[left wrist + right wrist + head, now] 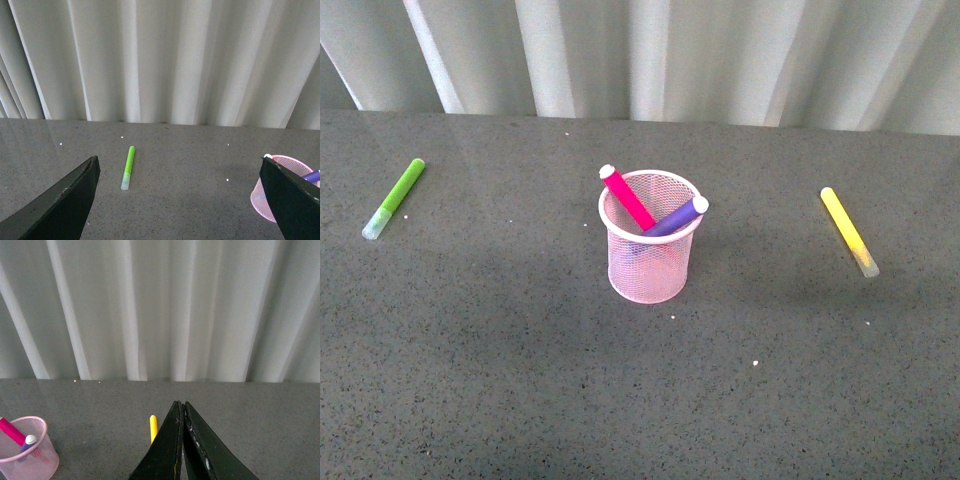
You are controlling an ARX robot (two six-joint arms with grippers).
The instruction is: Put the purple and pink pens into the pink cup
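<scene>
Neither arm shows in the front view. The left gripper (180,200) hangs spread wide, the right gripper (182,440) pinched together, empty. Mid-table, the round pink wire-mesh cup (650,262) holds the magenta-pink pen (628,198) and dark purple pen (675,218), with bare grey tabletop (520,380) around it.

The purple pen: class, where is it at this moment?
In the front view, the purple pen stands tilted inside the pink cup mid-table, leaning toward the right rim, crossing the pink pen.
</scene>
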